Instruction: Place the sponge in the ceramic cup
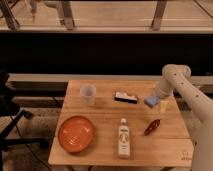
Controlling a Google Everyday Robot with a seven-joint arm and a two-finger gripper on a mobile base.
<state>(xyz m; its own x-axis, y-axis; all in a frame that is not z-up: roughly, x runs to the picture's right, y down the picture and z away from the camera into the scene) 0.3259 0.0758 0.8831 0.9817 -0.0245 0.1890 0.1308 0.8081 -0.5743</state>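
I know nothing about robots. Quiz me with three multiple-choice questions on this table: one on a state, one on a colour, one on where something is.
1. How does the ceramic cup stand? A upright; B on its side; C upside down.
2. What colour is the bowl? A orange; B green; C white.
3. Where is the sponge? A in the cup; B on the table beside the gripper; C in the bowl.

Answers: A, its open rim faces up. A, it is plainly orange. B, it lies on the wood near the right edge, next to the gripper.
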